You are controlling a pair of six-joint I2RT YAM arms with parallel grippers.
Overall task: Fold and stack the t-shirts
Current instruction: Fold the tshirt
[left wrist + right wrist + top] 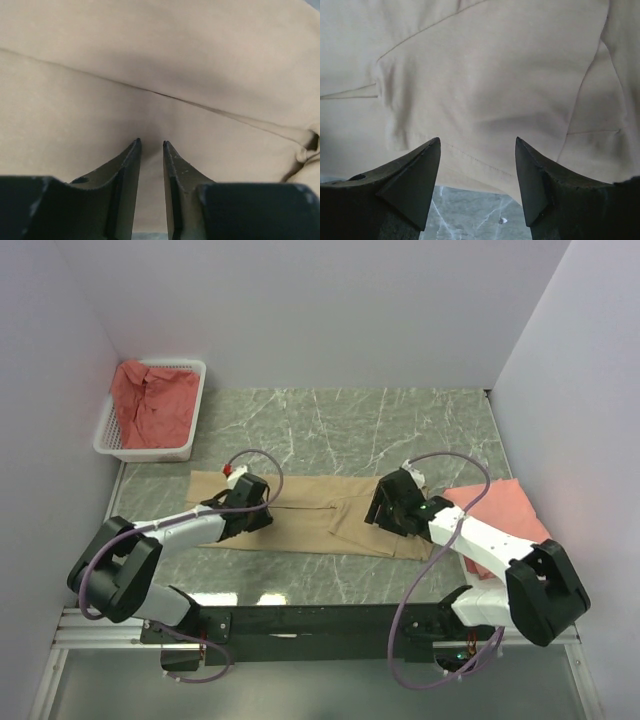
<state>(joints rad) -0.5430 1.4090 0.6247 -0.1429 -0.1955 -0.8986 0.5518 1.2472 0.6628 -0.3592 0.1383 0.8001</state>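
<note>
Left to right: 1 white mesh basket sat at the far-left corner of the marble worktop, with crumpled coral-pink cloth inside; couldn't tell whether that was one shirt or several. Centre: 1 tan t-shirt lay flat on the worktop, folded into a long band running left-right, with a fold line across it in the left wrist view. Both of the 2 arms reached over it. Left arm was over the shirt's left part; left hand was just above the tan cloth, its 2 fingers only a narrow gap apart, with nothing between them, no grip. Right arm was over the shirt's right part; right hand was above the middle of that part, its 2 fingers spread wide and nothing pinched, with the tan hem and a strip of marble showing in the gap. Seams and a sleeve fold were visible in the right wrist view. Far right: 1 salmon-pink t-shirt lay on something white near the right wall, partly covered by the right arm, just beside the tan one; couldn't tell if they touched. Total seen: 1 tan on the worktop, 1 salmon on something white, and at least 1 coral in the basket.
</note>
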